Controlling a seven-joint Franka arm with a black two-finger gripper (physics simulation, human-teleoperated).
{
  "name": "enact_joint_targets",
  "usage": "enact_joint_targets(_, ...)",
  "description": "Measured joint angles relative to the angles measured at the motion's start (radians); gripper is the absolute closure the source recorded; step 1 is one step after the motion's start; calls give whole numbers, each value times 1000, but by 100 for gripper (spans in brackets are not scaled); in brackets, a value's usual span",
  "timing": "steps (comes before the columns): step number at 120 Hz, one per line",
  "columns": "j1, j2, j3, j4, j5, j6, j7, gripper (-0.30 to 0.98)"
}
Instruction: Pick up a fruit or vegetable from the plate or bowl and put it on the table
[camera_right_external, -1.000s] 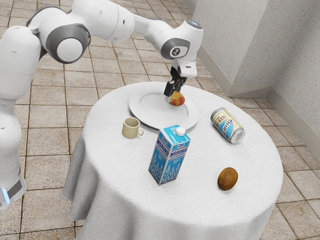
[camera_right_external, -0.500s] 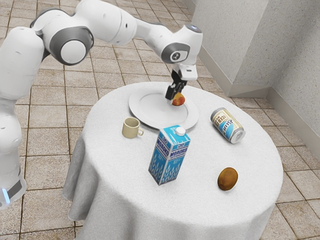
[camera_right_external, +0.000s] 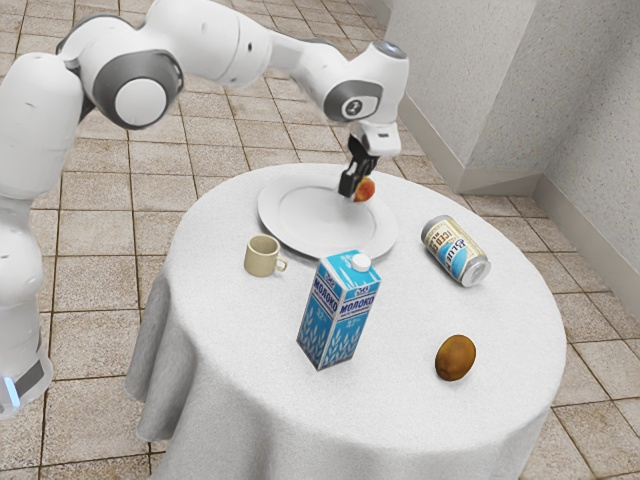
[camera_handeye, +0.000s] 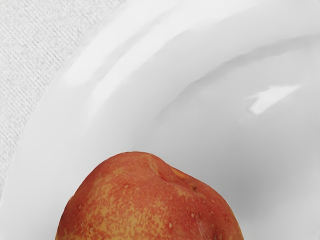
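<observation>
The peach (camera_right_external: 366, 189) sits at the fingertips of the gripper (camera_right_external: 358, 189), which is narrowed onto it; I judge it held, though the far finger is mostly hidden. So the peach lies directly at the end effector, with no sideways reach between them, and it looks roundish, with no long axis worth aligning to. Both are over the plate (camera_right_external: 269, 215), near its rim on the exterior view's far right side; how much air is beneath the peach I cannot tell.

What the coming move turns on is the way out over that rim. The table (camera_right_external: 405, 325) lies just beyond it, toward the exterior view's right, with the can (camera_right_external: 456, 251) further along that way and the carton (camera_right_external: 338, 312) nearer the camera. The peach should clear the rim first, then go down on the cloth short of the can, well inside the table's edge.
</observation>
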Motion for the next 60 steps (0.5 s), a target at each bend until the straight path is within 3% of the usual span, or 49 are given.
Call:
enact_joint_targets(27,-68,-67,-3,10,7,-20,-23,46)
enact_joint_targets(60,-267,-63,-13,129,79,-73,-77,45)
